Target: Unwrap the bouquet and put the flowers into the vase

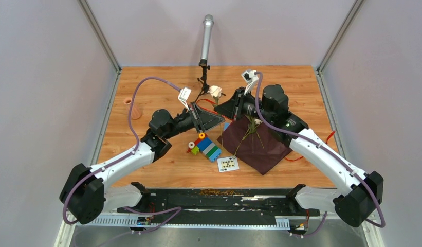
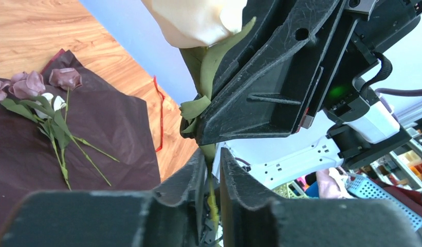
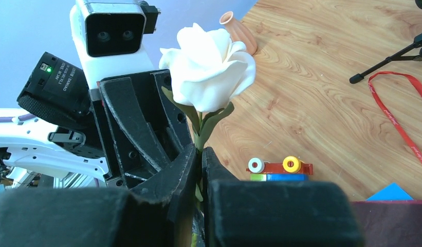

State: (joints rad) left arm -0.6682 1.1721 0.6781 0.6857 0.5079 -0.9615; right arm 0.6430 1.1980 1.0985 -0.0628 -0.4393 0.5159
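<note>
Past the right gripper point(image 3: 200, 154) pinching it, the white rose point(image 3: 208, 72) pokes straight out. Left gripper point(image 2: 213, 159) is closing on the rose's stem. The vase point(image 1: 132, 107) sits left, nearer that one.

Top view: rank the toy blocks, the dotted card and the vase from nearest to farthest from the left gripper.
1. Toy blocks, just on the near side of the left gripper.
2. Dotted card, beyond the blocks, toward the near edge.
3. Vase, far left.

Pale lilac walls point(image 1: 44, 77) enclose a wood-grain table point(image 1: 172, 171) on three sides.
</note>
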